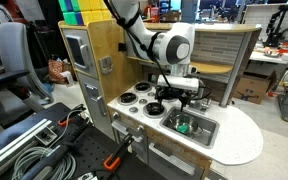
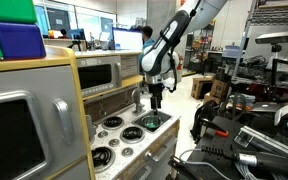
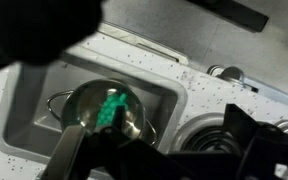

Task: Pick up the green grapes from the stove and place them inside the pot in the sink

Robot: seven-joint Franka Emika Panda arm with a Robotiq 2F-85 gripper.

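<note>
Wrist view shows green grapes (image 3: 112,108) inside pot (image 3: 84,112), w/ room to sink (image 3: 29,95) walls. Pincer (image 2: 156,100) fingers spread, empty, above.

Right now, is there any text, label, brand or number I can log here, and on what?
None readable. The stove, sink and pot show no print; any marks on the robot arm or the background lab gear are too small and blurred to read.

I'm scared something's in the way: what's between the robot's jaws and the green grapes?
Nothing, that stretch is bare. The wrist view shows the grapes lying in the pot, with the open jaws clear of them.
</note>
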